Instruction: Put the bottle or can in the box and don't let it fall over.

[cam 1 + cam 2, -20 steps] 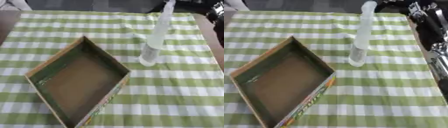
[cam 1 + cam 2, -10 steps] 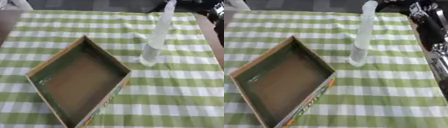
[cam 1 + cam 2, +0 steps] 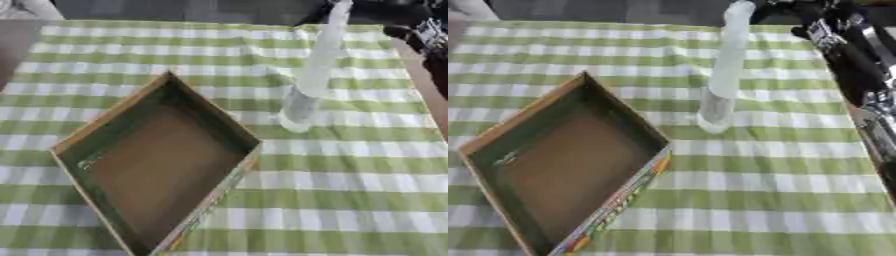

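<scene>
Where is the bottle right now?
The bottle stands upright on the checked cloth, right of the box and outside it, below the right arm.

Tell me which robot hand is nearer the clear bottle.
Right. The right robot hand sits at the upper right, beside the top of the clear bottle. The left robot hand shows in neither view.

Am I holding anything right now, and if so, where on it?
Nothing that can be confirmed. The bottle stands upright on the tablecloth, beside the box. The right hand is near its top, but contact cannot be told.
</scene>
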